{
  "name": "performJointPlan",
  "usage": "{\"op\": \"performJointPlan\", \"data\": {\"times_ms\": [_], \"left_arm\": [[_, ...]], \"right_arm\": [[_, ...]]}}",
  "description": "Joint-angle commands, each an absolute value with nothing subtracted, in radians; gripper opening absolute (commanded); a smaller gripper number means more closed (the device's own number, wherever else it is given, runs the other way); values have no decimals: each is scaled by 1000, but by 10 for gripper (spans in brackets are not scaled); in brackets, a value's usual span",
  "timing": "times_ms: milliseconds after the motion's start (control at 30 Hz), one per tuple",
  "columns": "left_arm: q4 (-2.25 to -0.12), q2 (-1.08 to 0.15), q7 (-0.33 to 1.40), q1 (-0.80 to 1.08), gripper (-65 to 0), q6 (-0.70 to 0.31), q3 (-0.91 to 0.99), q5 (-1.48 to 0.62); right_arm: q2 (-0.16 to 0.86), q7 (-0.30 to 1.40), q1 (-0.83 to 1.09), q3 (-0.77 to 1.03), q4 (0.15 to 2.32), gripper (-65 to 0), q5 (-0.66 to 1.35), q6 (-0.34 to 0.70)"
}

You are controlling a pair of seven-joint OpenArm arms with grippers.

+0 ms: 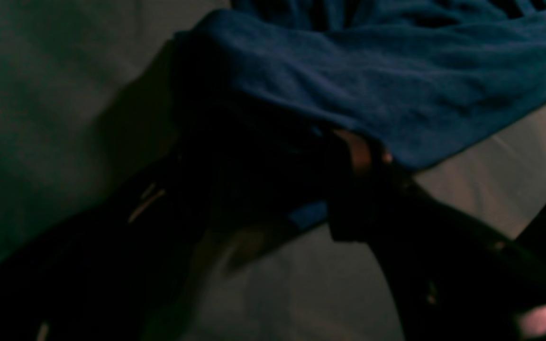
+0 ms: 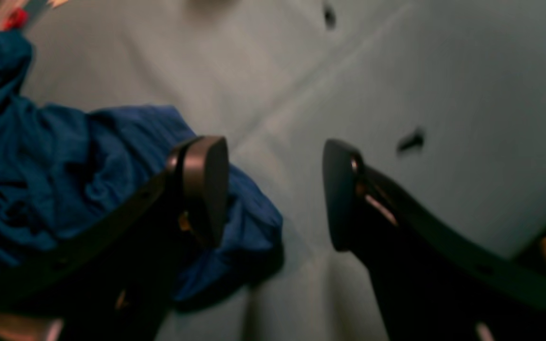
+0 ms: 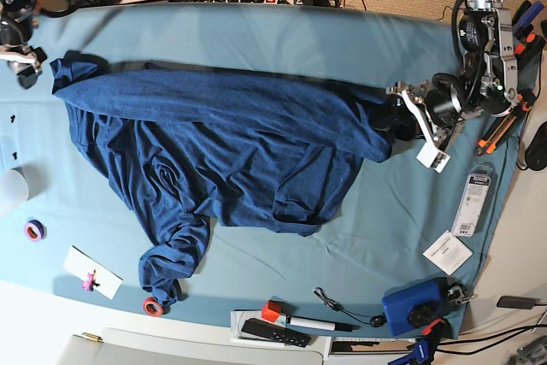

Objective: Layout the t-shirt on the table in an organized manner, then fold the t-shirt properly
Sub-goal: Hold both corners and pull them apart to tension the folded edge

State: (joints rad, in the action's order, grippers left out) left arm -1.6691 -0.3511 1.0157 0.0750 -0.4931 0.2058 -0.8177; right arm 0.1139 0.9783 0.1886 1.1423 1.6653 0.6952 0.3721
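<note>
Left gripper: at the shirt's edge on the base view's right; jaws part open, one finger under the fabric edge; whether cloth lies between them cannot be told, the wrist view being too dark.
Right gripper: jaws part open with nothing between them, bare cloth showing through the gap; one pad just in front of bunched shirt fabric.
Counter: wide, covered in light teal wrinkled cloth, small items along its edges.
T-shirt: dark navy, spread across the counter's middle, upper edge stretched in a long straight fold from side to side; lower part rumpled, one sleeve trailing toward the near edge.
Blue case: near edge, on the base view's right.
White cards: two, beside the shirt on the base view's right, apart from it.
Marker: near edge, beside a red block.
Tape rolls: purple one on the base view's left edge; red one touching the sleeve end.
</note>
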Motion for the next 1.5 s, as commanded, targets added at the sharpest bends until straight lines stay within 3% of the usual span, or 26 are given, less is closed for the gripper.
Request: {"op": "performJointPlan", "data": {"times_ms": [0, 233, 1133, 1200, 1300, 1333, 1467], "left_arm": [[-1684, -363, 996, 64, -281, -498, 212, -842], [-1684, -363, 998, 64, -281, -498, 212, -841], [-1684, -363, 1005, 64, -281, -498, 212, -841], [-1684, -363, 1030, 64, -281, -497, 212, -838], [-1683, -364, 1055, 67, -280, -466, 212, -808], [-1680, -368, 1054, 68, -278, -450, 212, -805], [-1634, -374, 1047, 69, -187, -407, 212, -804]], "right_arm": [[124, 962, 187, 1147, 1650, -333, 725, 381], [99, 949, 185, 1147, 1496, -333, 786, 385], [94, 934, 94, 1040, 1494, -335, 802, 441], [94, 937, 94, 1040, 1494, -389, 788, 441], [94, 958, 94, 1040, 1494, -611, 785, 441], [94, 962, 94, 1040, 1494, -650, 785, 441], [94, 964, 94, 1040, 1494, -650, 785, 441]]}}
